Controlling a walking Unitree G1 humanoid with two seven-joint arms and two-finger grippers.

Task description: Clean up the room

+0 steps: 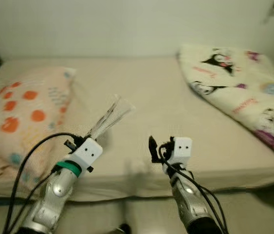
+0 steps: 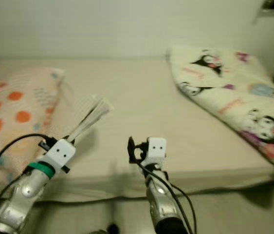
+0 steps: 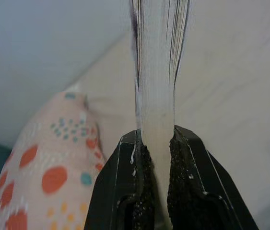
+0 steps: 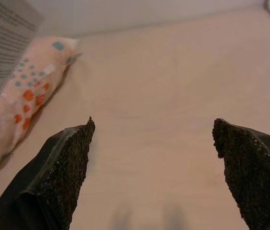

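With a thin white book (image 1: 111, 116) pinched at its spine in the left gripper (image 3: 156, 143) above the beige bed (image 1: 166, 112) and the right gripper (image 4: 154, 143) spread wide and empty, carrying the book off to storage seems next.

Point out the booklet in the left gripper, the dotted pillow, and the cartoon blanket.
booklet (image 3: 158, 72), left wrist view, fanned page edges.
dotted pillow (image 1: 25, 112), left eye view, middle of its top face.
cartoon blanket (image 1: 239, 92), left eye view, middle of the fold.

Bed (image 1: 146, 97) runs straight across ahead, pillow (image 1: 20, 117) lying on it at ten o'clock, folded blanket (image 1: 239, 92) on it out at two o'clock, and a booklet (image 1: 110, 114) up over the mattress between them, nearer the pillow.
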